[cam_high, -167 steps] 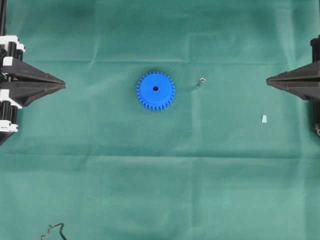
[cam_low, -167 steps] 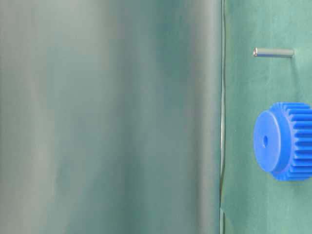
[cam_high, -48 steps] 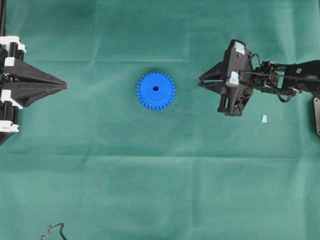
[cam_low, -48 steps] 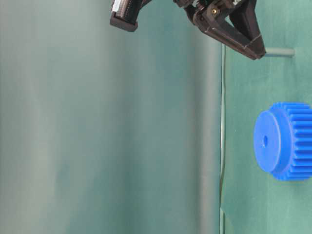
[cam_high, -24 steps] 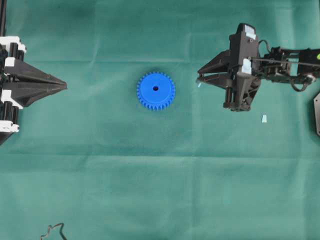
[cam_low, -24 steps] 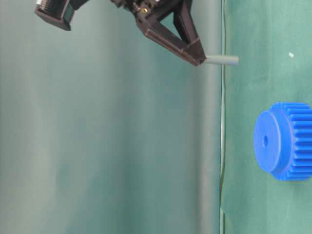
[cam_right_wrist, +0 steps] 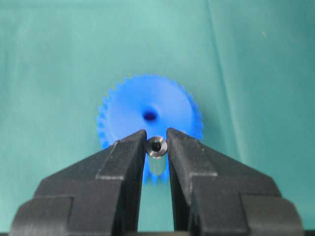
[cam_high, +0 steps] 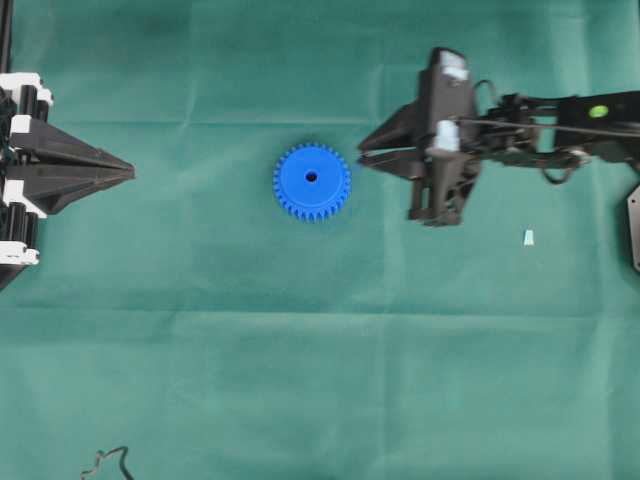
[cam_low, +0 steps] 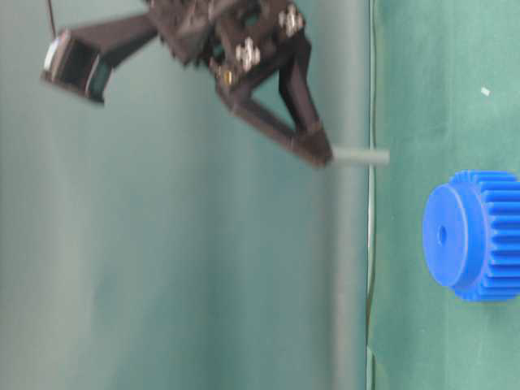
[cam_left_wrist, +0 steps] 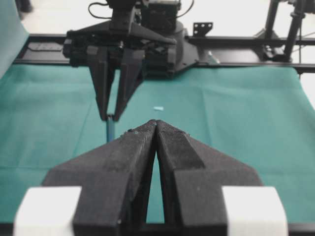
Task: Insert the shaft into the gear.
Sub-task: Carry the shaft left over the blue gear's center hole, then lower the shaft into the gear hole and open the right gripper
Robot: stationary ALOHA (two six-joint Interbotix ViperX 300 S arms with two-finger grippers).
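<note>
Two tools over a green-clothed counter [cam_high: 300,350]. Right tool [cam_high: 362,158], raised above the cloth just beside the gear [cam_high: 311,181], is clenched on the shaft [cam_low: 361,157]; in the table-level view the grey pin projects from the fingertips [cam_low: 318,151] toward the cloth, clear of it. The right wrist view shows the shaft's end between both fingers, with the gear's centre hole beyond. Left tool [cam_high: 130,173], fingers pressed together and grasping nothing, rests well apart at the counter's edge. A small pale blue piece [cam_high: 527,237] lies on the near side of the right arm
</note>
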